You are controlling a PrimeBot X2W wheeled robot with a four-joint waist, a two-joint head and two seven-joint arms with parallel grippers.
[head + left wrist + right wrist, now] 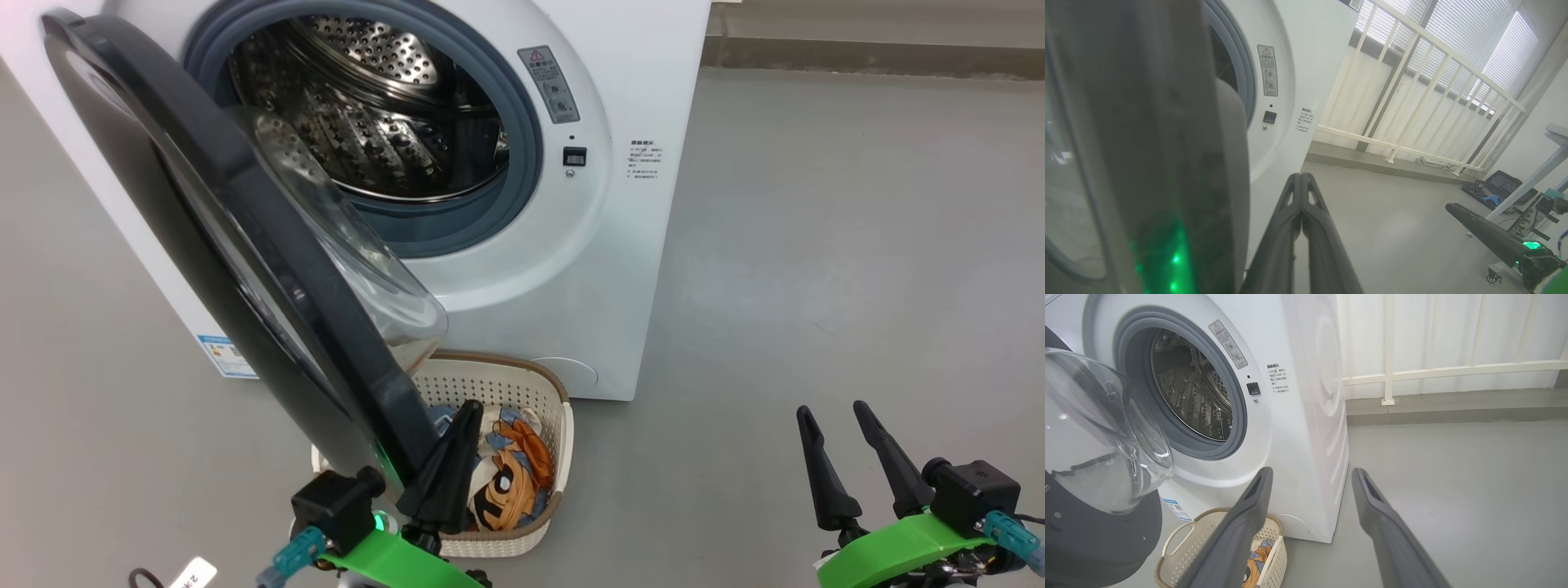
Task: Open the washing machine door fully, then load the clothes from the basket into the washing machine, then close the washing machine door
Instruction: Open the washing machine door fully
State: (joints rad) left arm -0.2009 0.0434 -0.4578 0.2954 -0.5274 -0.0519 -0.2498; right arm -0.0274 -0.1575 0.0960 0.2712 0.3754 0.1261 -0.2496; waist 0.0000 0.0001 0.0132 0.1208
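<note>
The white washing machine (pixel 629 245) stands with its steel drum (pixel 384 106) exposed. Its black round door (pixel 245 269) hangs partly open, swung out over the basket (pixel 563 408), glass bowl facing the drum. In the basket lie the clothes: a cream and orange piece with a black face (pixel 506 482) and a bit of light blue (pixel 441 418). My left gripper (pixel 471 406) is shut with nothing in it, its fingers close against the door's lower inner edge (pixel 1224 183), above the basket. My right gripper (pixel 833 410) stands open over bare floor to the right, holding nothing.
Grey floor (pixel 816 245) stretches to the right of the machine. A white railing (pixel 1412 94) and blinds stand behind it. A black case and gear (pixel 1498 185) sit far right by a table leg. A blue label (pixel 229 355) marks the machine's lower corner.
</note>
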